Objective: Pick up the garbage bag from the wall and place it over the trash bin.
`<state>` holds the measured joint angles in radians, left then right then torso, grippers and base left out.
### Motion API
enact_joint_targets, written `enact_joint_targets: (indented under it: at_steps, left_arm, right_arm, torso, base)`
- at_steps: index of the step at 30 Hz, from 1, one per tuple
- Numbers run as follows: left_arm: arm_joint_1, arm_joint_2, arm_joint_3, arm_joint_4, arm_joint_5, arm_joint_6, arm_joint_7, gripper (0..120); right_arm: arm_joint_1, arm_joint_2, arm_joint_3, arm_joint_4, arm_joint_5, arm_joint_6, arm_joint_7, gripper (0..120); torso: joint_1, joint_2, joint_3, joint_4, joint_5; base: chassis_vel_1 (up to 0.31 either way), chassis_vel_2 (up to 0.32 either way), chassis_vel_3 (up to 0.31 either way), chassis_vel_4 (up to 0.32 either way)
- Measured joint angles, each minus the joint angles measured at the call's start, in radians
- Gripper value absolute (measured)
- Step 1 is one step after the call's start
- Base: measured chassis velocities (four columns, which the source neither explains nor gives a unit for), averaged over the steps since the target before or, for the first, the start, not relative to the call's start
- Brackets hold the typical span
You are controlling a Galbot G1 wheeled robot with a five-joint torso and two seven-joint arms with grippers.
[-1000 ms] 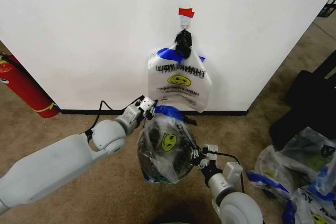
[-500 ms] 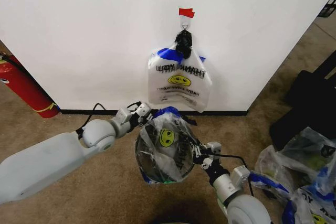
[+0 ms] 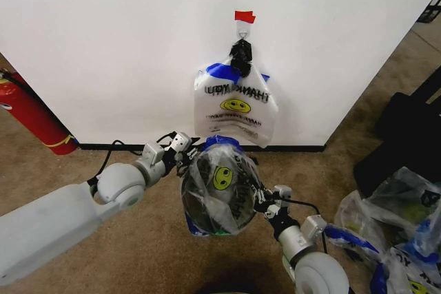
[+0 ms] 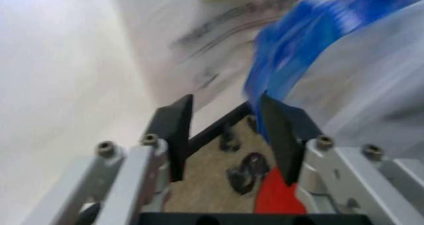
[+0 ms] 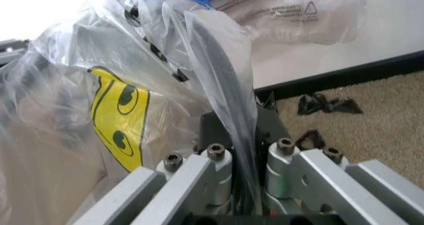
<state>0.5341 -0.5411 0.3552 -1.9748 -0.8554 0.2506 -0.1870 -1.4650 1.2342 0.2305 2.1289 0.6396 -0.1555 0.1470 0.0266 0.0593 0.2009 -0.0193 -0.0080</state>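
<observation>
The garbage bag (image 3: 220, 187), thin clear plastic with a yellow smiley and a blue rim, is spread over the round dark trash bin (image 3: 215, 213), which shows through the film. On the floor it stands just before the white wall (image 3: 124, 39). My left gripper (image 3: 185, 151) sits at the bag's left upper edge, open; in the left wrist view the left gripper (image 4: 225, 106) has the blue handle (image 4: 305, 46) beside one finger and bare floor in its gap. My right gripper (image 3: 262, 203) is shut on a fold of the bag (image 5: 225, 86) at its right side.
A clipped bunch of identical bags (image 3: 236, 105) hangs from a hook under red tape (image 3: 244, 16). A red fire extinguisher (image 3: 31, 118) leans at the left. Loose bags (image 3: 403, 235) and a black object (image 3: 406, 129) crowd the right. Black scraps (image 5: 328, 105) lie by the baseboard.
My left arm has drawn back to the left and its gripper has come off the bag's blue handle. The bag now sits a little rounder and higher; the right gripper keeps its hold.
</observation>
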Motion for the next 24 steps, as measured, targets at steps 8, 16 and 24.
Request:
enact_joint_targets:
  at_steps: [8,16,24]
  left_arm:
    - [0.193,-0.009,-0.283,-0.074,-0.167,0.006,-0.148,74]
    - [0.305,-0.024,-0.410,-0.181,-0.445,0.001,-0.158,100]
    - [0.436,-0.076,-0.435,-0.221,-0.439,-0.001,-0.107,95]
  right_arm:
    - [-0.006,0.016,0.021,0.005,0.052,-0.011,0.015,0]
    - [-0.033,0.059,0.098,0.000,0.135,-0.017,0.051,0]
    - [-0.030,0.065,0.108,0.011,0.145,-0.031,0.076,0]
  torso:
    - [0.000,0.000,0.000,0.0004,-0.0001]
    - [0.000,0.000,0.000,-0.0004,-0.0003]
    - [0.000,0.000,0.000,0.0001,0.0000]
  base:
    - [0.000,0.000,0.000,0.000]
    - [0.000,0.000,0.000,0.000]
    - [0.000,0.000,0.000,0.000]
